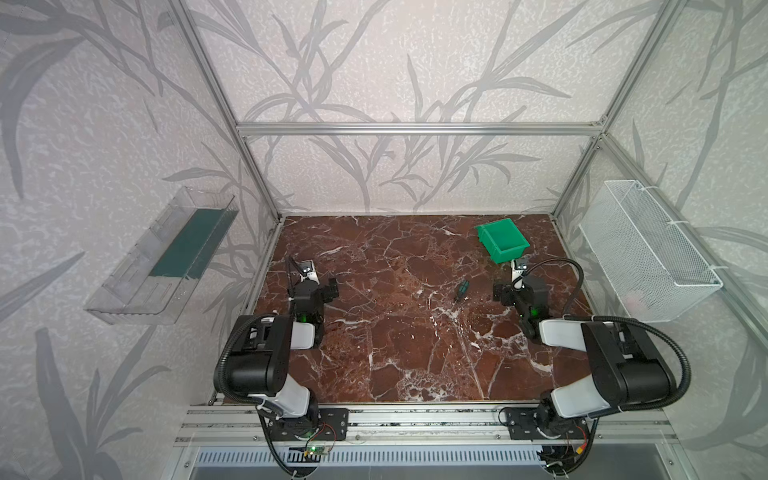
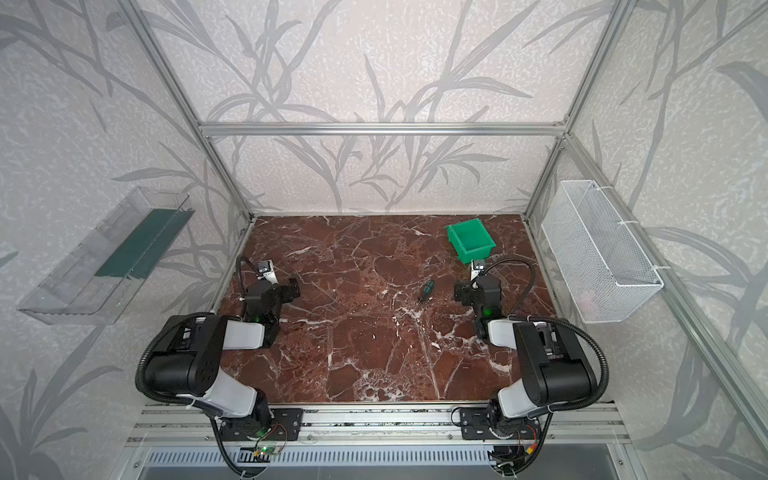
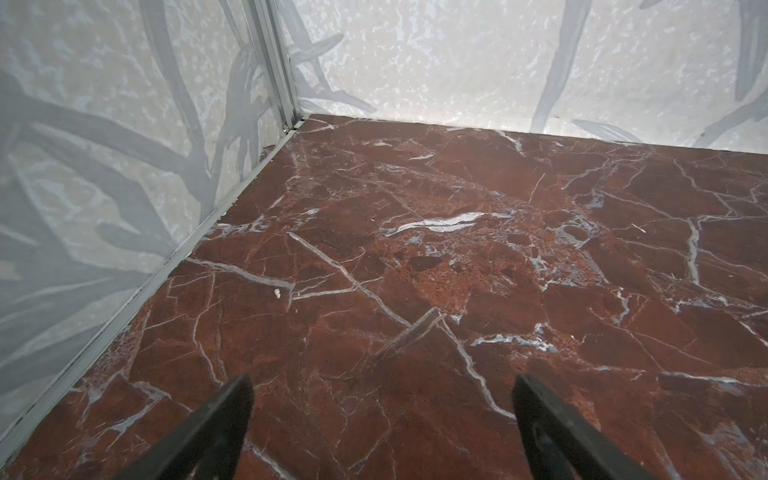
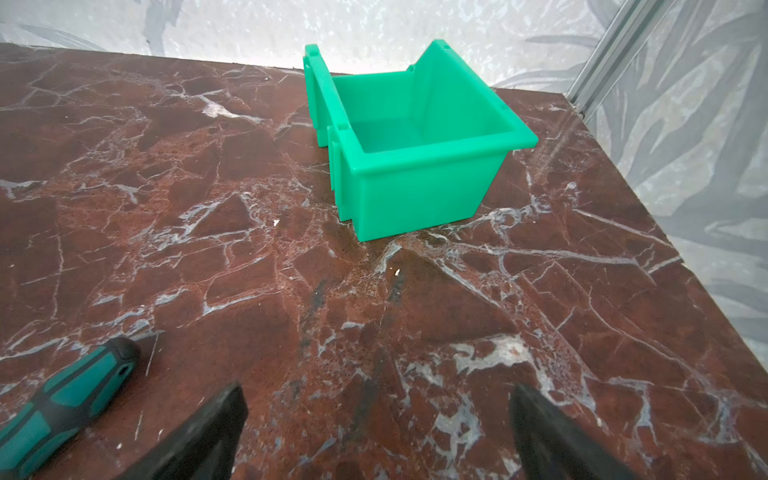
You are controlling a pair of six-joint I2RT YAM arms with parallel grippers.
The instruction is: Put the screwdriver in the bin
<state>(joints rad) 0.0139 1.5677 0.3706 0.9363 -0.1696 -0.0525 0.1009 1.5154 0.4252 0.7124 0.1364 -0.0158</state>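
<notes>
A small screwdriver (image 1: pixel 462 289) with a dark green-and-black handle and a thin metal shaft lies flat on the bench (image 1: pixel 395 332), a red-brown marble-patterned surface with white veins. Nothing is holding it. In both top views it sits toward the right of the bench's middle, its handle toward the back wall and its shaft toward the front. My right gripper (image 4: pixel 378 395) hangs low over the bench just beside the screwdriver, jaws spread wide with only bare bench between them. In the right wrist view the handle (image 4: pixel 62 403) lies off to one side of the jaws, not between them. Farther back, near the rear right corner, stands the bin (image 4: pixel 415 195), a bright green open-topped plastic box. What I can see of its inside is empty. My left gripper (image 3: pixel 382 382) is well apart, on the left side of the bench, its jaws also spread over bare bench. I judge the task has not begun: grasping, lifting, carrying and dropping the screwdriver are all left to do. A clear wall tray (image 1: pixel 137 270) hangs on the left wall and a white wire-mesh basket (image 1: pixel 648 253) on the right. I can read no brand, label or writing anywhere.
</notes>
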